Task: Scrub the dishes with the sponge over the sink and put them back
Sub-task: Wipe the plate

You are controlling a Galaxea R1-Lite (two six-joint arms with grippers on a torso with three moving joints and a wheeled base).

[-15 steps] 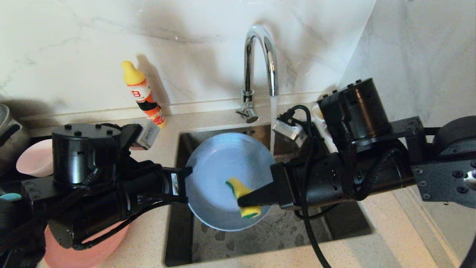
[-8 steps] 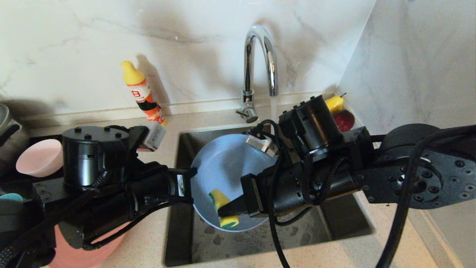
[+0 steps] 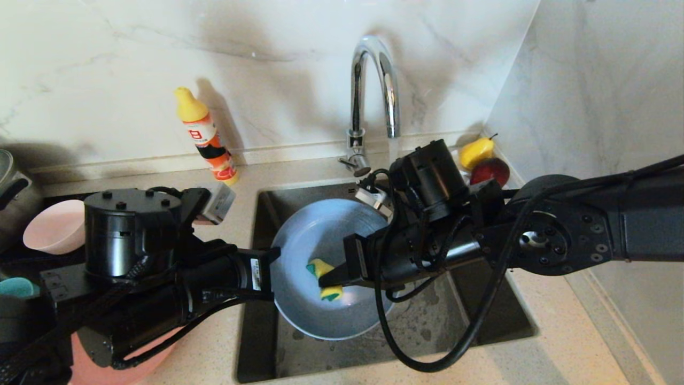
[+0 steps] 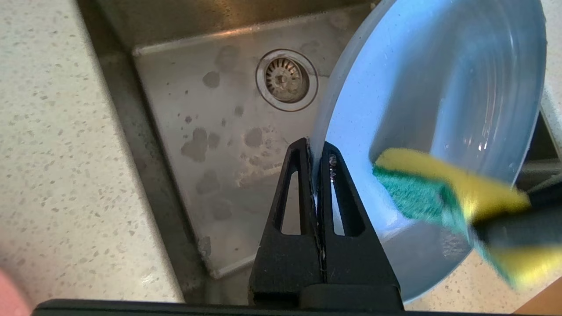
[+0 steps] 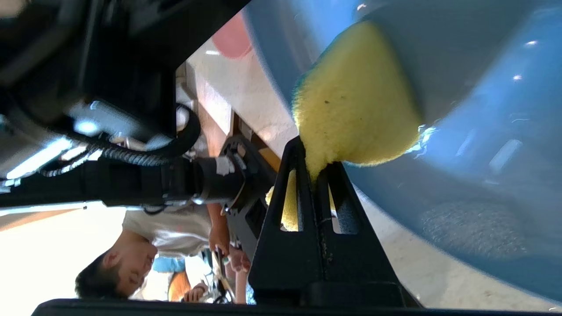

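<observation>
Head view, sponge (image 3: 324,279) pinched in right gripper (image 3: 327,280)

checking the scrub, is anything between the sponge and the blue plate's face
Nothing visible. The right gripper is shut on the sponge, which presses directly on the blue-grey plate; the left gripper pinches the plate's rim over the sink.

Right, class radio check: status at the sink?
Left pincer shut on blue-grey plate rim. Right pincer shut on sponge, against plate, over sink. Nothing in the way.
</observation>
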